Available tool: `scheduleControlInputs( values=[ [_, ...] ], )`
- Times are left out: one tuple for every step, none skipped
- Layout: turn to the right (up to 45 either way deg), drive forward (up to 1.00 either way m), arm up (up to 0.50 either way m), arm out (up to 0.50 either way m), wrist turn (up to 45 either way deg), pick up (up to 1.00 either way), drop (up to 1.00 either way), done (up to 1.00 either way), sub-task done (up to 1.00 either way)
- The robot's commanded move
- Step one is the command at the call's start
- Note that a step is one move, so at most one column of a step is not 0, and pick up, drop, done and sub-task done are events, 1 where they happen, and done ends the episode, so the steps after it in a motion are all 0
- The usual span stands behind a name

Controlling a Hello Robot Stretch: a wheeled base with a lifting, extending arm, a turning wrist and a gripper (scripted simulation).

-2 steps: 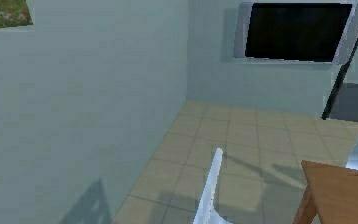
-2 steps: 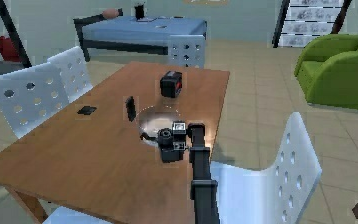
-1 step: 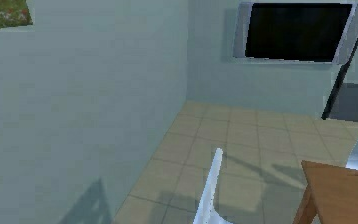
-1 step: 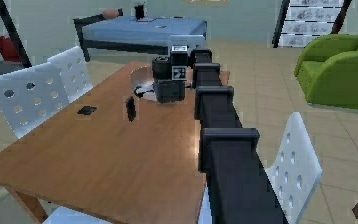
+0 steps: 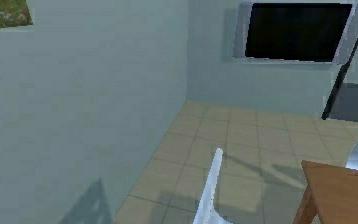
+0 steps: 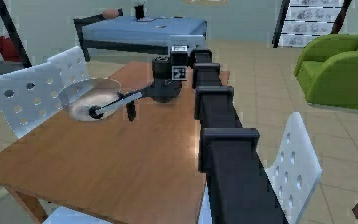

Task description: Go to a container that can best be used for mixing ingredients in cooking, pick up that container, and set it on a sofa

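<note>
Surroundings: wooden table (image 6: 107, 160) with a white perforated chair (image 6: 27, 95) at its left edge and another white chair (image 6: 297, 165) at its right edge, beside the dark arm (image 6: 222, 130). Past the far edge stand a blue bed (image 6: 137, 30), a white shelf unit (image 6: 309, 20) and a green sofa (image 6: 337, 65), while the forward view has a wall-mounted television (image 5: 295, 32) above tiled floor (image 5: 237, 130). Task item: greyish see-through bowl (image 6: 82, 90), standing on the table near its left edge, with the gripper (image 6: 109, 106) reaching across the tabletop to it; whether it touches or holds anything cannot be told.
</note>
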Motion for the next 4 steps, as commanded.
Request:
scheduleControlInputs(
  values=[
    [0.0, 0.00, 0.00, 0.00, -45.0, 0.00, 0.00, 0.00, 0.00],
    [0.0, 0.00, 0.00, 0.00, -24.0, 0.00, 0.00, 0.00, 0.00],
    [0.0, 0.00, 0.00, -0.30, 0.0, 0.00, 0.00, 0.00, 0.00],
    [-36.0, 0.00, 0.00, 0.00, 0.0, 0.00, 0.00, 0.00, 0.00]
  ],
)
